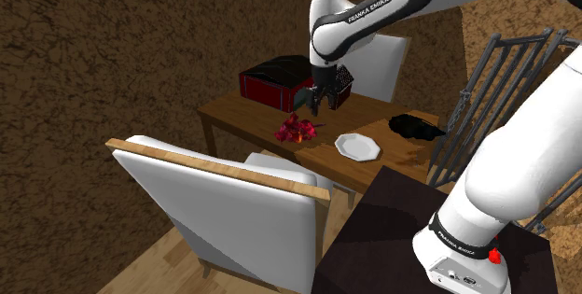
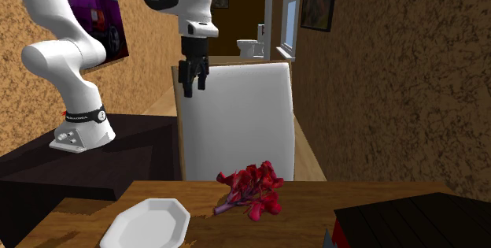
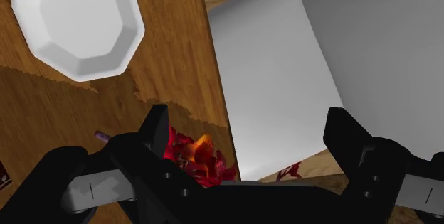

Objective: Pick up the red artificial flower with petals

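On the shoulder view's left a white chair [image 1: 219, 199] stands by the wooden table [image 1: 233, 112], and a red box with a dark lid [image 1: 275, 79] sits at the table's far side. Next comes the red flower [image 1: 297, 131], lying flat on the tabletop near the edge that faces the chair, apart from everything else. The gripper [image 1: 315, 107] hangs well above it and off to one side, touching nothing, its two fingers spread wide. Seen from the wrist, the blossom sits by one finger [image 3: 158, 126] rather than midway between them. Further right lie a white plate [image 1: 358, 146] and a black object [image 1: 415, 127] I can't make out. The flower looks light, soft and floppy, so I'd pinch the bunched petals, gently. The thin purplish stem lies flat on the wood and would likely slip.
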Robot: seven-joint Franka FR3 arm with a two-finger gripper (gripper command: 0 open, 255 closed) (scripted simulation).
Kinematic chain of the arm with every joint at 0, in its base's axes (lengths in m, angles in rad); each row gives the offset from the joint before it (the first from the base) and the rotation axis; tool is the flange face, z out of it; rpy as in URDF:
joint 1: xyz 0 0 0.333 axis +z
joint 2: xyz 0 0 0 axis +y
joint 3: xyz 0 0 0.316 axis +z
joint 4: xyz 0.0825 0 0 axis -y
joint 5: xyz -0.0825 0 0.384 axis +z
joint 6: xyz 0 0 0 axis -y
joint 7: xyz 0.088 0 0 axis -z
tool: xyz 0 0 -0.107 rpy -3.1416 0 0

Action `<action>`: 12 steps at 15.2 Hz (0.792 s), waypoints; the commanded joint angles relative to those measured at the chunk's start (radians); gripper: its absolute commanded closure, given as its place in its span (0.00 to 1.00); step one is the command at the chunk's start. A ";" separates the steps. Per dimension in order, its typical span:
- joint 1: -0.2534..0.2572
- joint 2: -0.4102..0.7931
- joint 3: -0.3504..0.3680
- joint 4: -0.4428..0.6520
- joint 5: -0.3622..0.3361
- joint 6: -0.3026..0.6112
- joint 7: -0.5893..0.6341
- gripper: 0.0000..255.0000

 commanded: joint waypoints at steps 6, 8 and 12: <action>-0.033 0.251 -0.031 0.108 -0.042 0.122 0.030 0.00; -0.042 0.323 -0.041 0.151 -0.050 0.146 0.037 0.00; -0.060 0.468 -0.061 0.248 -0.062 0.183 0.047 0.00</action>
